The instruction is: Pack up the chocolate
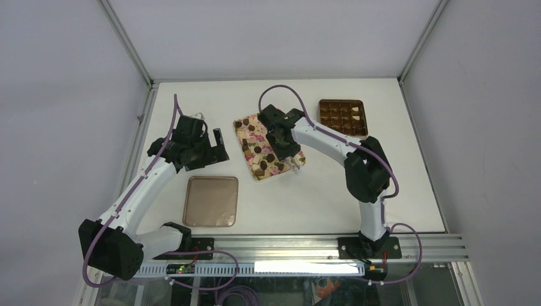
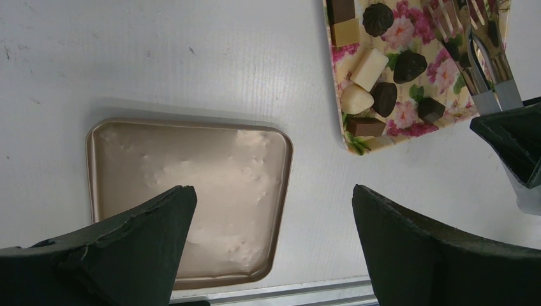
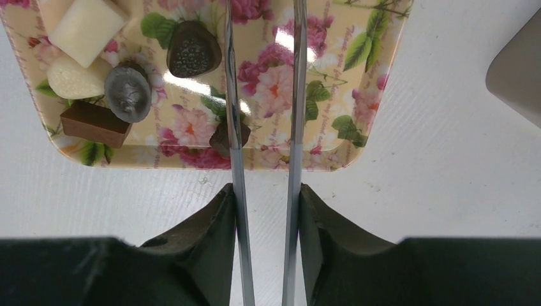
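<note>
Several chocolate pieces (image 1: 258,150) lie on a floral tray (image 1: 245,127), dark and white ones together. My right gripper (image 3: 265,191) hovers just off the tray's near edge, shut on a pair of metal tongs (image 3: 296,95). The two tong arms reach out over the tray. A dark chocolate (image 3: 224,141) lies below the left arm; the tong tips are cut off in the right wrist view, so what they touch is hidden. My left gripper (image 2: 274,197) hangs open and holds nothing, above the table beside the tan lid (image 2: 191,191).
A brown box with grid compartments (image 1: 342,117) stands at the back right and holds a few pieces. The flat tan lid (image 1: 211,201) lies near the front rail (image 1: 306,245). The tray lies between the two arms.
</note>
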Controlling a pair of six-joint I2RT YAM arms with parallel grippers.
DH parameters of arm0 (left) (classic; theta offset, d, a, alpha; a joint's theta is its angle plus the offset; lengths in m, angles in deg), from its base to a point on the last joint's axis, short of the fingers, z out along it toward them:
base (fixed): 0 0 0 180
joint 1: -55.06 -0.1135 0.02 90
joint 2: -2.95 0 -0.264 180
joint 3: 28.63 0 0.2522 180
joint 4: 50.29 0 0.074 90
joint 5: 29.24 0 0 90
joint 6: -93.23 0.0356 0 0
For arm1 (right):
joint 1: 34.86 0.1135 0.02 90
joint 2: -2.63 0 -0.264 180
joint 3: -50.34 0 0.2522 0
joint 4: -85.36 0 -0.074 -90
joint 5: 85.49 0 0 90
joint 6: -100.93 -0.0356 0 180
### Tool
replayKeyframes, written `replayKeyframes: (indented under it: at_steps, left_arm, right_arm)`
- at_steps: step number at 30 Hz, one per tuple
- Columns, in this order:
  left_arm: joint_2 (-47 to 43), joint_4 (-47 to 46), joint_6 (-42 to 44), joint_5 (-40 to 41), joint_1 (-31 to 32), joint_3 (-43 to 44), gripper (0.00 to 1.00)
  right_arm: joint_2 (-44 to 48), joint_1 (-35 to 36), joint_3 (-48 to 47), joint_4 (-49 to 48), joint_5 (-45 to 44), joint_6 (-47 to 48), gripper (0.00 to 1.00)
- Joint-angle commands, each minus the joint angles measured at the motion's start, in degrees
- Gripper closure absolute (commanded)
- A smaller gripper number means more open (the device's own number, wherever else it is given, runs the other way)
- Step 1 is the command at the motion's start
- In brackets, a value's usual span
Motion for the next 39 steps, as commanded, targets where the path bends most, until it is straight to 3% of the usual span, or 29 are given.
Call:
replayKeyframes:
  at_steps: [1,9,25,39]
  left_arm:
    - [-1.36,-2.23,0.6,-0.04,-0.81,0.16,0.01]
    - [-1.74,-2.18,0.69,0.03,-0.98,0.07,0.01]
    - [-1.88,-1.87,0.24,-0.16,-0.99,0.2,0.01]
    - [-1.56,-1.77,0.26,-0.14,-0.99,0.25,0.01]
  right_arm:
    - [3.02,0.26,-3.46,-0.15,-0.05,0.04,1.0]
    - [5.24,-0.68,-6.45,3.13,-0.99,-1.01,1.0]
    - [12.8,-7.38,-2.08,2.26,2.24,-2.23,1.0]
    - [22.01,-29.81,8.43,3.1,2.97,-2.41,1.0]
